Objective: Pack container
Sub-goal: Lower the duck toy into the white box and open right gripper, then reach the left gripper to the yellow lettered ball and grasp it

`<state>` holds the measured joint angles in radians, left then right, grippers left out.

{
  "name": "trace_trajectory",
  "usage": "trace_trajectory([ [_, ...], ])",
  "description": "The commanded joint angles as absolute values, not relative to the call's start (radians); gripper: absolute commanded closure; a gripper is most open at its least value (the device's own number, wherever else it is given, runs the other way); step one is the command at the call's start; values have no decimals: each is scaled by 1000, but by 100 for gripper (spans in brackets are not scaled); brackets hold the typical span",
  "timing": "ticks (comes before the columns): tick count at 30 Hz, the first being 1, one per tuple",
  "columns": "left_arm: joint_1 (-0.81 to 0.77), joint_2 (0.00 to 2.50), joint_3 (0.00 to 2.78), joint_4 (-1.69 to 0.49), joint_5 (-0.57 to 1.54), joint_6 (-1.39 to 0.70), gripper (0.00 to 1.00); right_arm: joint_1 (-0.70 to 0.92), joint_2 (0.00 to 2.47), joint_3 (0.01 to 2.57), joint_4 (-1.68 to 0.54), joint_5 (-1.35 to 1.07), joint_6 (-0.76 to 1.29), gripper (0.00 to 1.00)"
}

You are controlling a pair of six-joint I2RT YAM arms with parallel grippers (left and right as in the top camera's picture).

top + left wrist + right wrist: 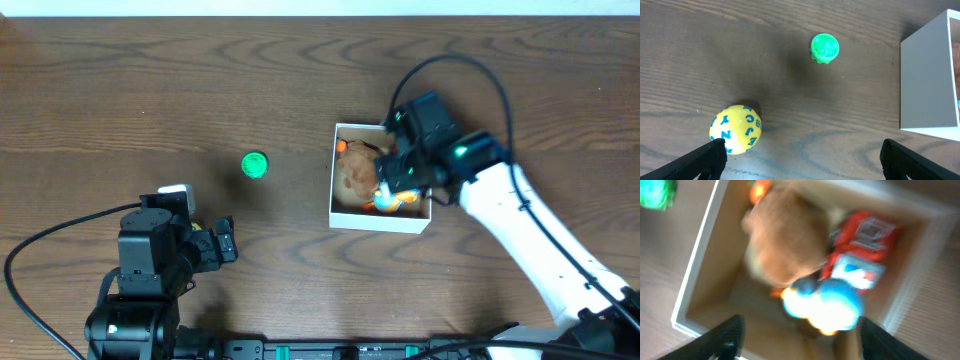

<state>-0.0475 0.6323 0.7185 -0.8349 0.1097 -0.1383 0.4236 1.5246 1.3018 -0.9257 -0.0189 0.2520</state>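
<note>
The container is a square white box right of centre; its wall also shows in the left wrist view and the right wrist view. Inside lie a brown plush, a red toy and a blue-and-white toy with orange. My right gripper is open and empty just above the blue toy, over the box. A green toy lies on the table left of the box. A yellow ball with blue letters lies on the table below my open left gripper's left finger.
The dark wooden table carries only these things. The yellow ball is hidden under the left arm in the overhead view. The green toy lies ahead of the left gripper, and it also shows in the right wrist view.
</note>
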Motion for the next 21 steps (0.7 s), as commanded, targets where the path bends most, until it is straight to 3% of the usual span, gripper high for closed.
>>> trace_trajectory([
  [1,-43,632,738,-837,120,-148,2,293,1488,1415,-953,91,345,1],
  [11,-43,633,738,-833,100,-158,2,-196,1502,1398,-1093,-35,292,1],
  [15,-28,643,748,-854,-56,-300,2,-267,1511,1286,-1075,-43,292,1],
  [21,83,801,795,-888,-61,-347,2,-278,1511,1158,-992,-97,292,1],
])
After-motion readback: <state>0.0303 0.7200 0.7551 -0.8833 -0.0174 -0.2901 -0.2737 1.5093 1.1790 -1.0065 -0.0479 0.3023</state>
